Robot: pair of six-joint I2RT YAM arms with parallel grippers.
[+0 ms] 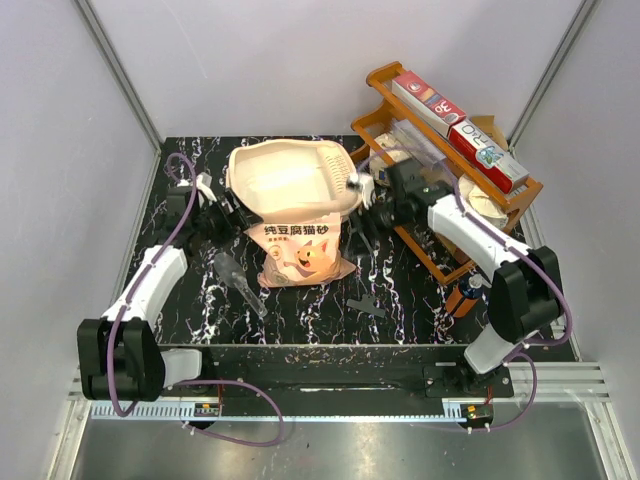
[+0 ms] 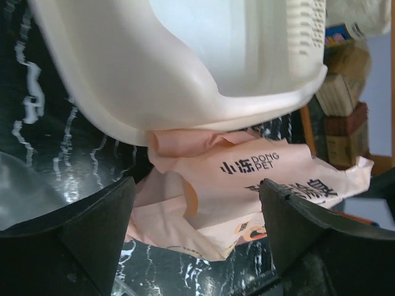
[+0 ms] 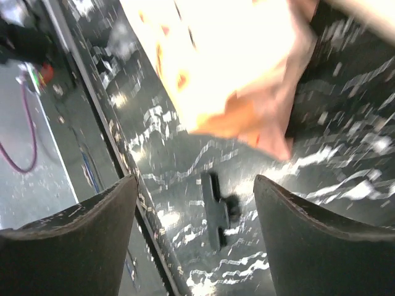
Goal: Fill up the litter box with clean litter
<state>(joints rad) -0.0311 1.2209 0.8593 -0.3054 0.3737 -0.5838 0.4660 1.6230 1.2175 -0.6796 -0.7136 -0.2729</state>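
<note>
Black table [image 1: 400, 290] with white squiggles, under everything. Brown wooden rack [image 1: 372, 77] at back right. Cream litter box [image 1: 285, 180] at back middle, flat on the table, pink bag [image 1: 300, 255] standing in front of it. Left gripper [image 2: 197, 216] wide open near the box, holding nothing. Right gripper [image 3: 196, 222] wide open, empty. Small black clip [image 3: 216, 209] lying below it.

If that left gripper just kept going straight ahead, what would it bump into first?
Probably the pink litter bag, straight ahead of the open left gripper; the litter box rim is just behind it. Depth is unclear.
</note>
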